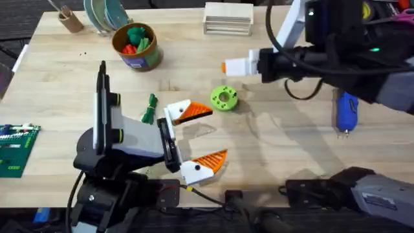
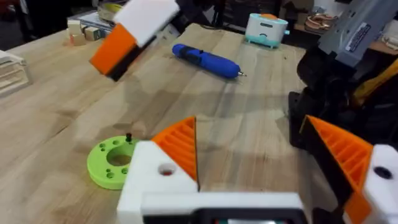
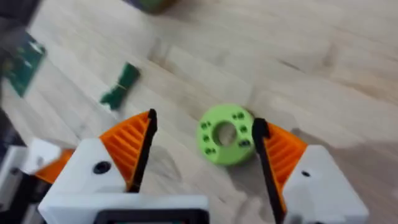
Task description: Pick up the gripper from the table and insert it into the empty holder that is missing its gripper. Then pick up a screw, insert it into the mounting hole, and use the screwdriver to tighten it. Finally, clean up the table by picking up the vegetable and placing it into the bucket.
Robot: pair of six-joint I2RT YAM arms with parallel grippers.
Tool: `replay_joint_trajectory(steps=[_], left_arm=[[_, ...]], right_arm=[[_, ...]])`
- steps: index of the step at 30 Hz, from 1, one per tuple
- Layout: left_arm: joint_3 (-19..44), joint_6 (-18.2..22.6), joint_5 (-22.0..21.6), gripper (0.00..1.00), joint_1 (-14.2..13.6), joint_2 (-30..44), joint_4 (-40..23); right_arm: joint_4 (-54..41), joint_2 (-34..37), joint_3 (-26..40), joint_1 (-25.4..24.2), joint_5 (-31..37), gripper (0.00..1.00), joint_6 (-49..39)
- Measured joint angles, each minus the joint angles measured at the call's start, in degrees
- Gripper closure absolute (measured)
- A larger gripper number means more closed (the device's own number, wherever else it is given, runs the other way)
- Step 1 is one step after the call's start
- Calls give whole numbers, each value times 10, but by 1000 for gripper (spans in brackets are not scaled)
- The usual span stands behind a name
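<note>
You see even, bright overhead light with soft shadows on the table (image 1: 291, 149). Motion blur smears the right wrist view.

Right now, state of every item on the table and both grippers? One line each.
left gripper: open, low over the table, holding nothing
right gripper: open, above the green disc
green disc: flat on the table
screwdriver: lying on its side, untouched
vegetable: on the table, not in the bucket
bucket: upright, toy items inside
</note>
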Motion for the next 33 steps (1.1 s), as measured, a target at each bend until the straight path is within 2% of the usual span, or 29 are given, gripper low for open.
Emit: replay_joint_trajectory(steps=[5, 13, 22, 33], left_arm=[[0, 0, 0, 8, 0, 0, 0], [0, 0, 0, 8, 0, 0, 0], [0, 0, 0, 6, 0, 0, 0], [0, 0, 0, 9, 0, 0, 0]], right_arm=[[-91, -4, 2, 15, 59, 41, -49], [-102, 22, 2, 68, 154, 40, -90], [-102, 26, 2, 78, 182, 40, -124], [-91, 85, 2, 94, 209, 72, -138]])
